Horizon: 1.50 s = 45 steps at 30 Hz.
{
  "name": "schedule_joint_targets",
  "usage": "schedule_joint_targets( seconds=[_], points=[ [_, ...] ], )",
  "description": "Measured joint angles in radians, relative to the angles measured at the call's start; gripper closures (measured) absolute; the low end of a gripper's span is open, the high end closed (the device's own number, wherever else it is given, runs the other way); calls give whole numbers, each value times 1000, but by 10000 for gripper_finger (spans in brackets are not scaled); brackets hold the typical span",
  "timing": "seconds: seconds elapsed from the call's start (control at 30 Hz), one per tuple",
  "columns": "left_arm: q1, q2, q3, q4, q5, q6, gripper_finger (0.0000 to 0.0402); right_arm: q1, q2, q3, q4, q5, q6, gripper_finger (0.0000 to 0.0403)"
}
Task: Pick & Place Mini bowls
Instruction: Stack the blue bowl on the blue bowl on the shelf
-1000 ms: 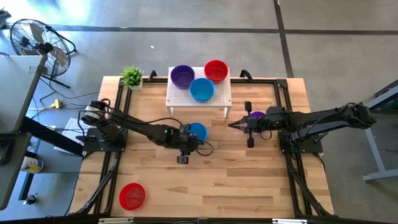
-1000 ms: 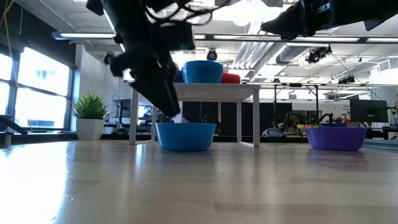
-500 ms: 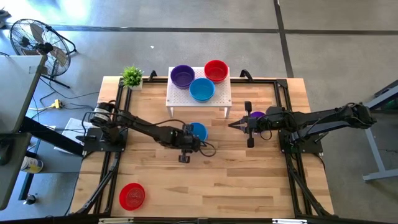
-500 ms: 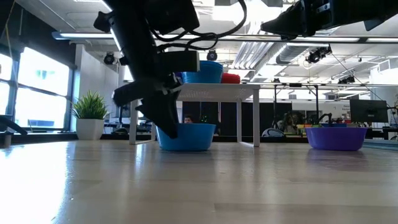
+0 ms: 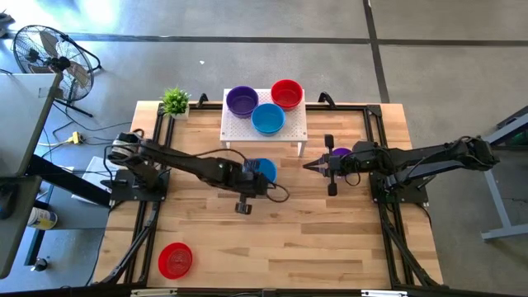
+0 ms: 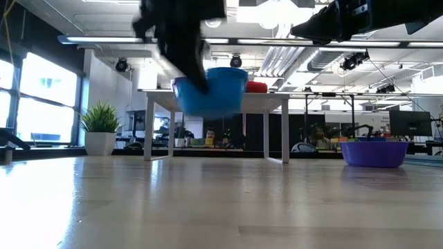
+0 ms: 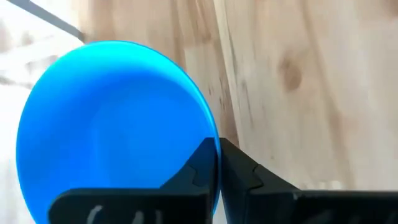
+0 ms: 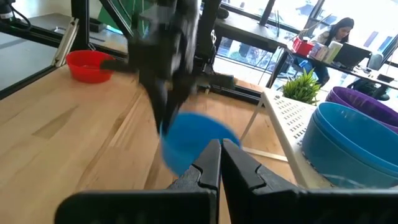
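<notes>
My left gripper was pinched on the rim of a blue mini bowl, which hung clear of the table just in front of the white stand. That stand near the table's far edge carried a purple bowl, a red bowl and a second blue bowl, with the potted plant at the far left corner. My right gripper hovered with fingers pressed together and empty beside another purple bowl toward the right edge, and a second red bowl sat at the near left corner.
</notes>
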Motion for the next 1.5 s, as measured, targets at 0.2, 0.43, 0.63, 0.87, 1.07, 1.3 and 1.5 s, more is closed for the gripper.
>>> schedule_joint_targets(
  seconds=[0.2,0.43,0.63,0.87,1.07,1.3,1.5],
  points=[
    [1,-39,230,-191,-40,-24,399,0,0,0,0,0,0,402],
    [86,-41,474,-287,-84,7,400,0,0,0,0,0,0,402],
    [248,-39,505,-275,-31,52,400,0,0,0,0,0,0,401],
    [349,41,504,-185,34,135,401,0,0,0,-2,-1,-3,401],
    [400,68,507,-218,31,137,401,0,0,0,-7,-1,-3,401],
    [413,70,505,-225,81,130,397,0,0,0,-8,-1,-3,402],
    [413,73,504,-229,76,130,395,0,0,0,-8,-1,-4,402]
  ],
)
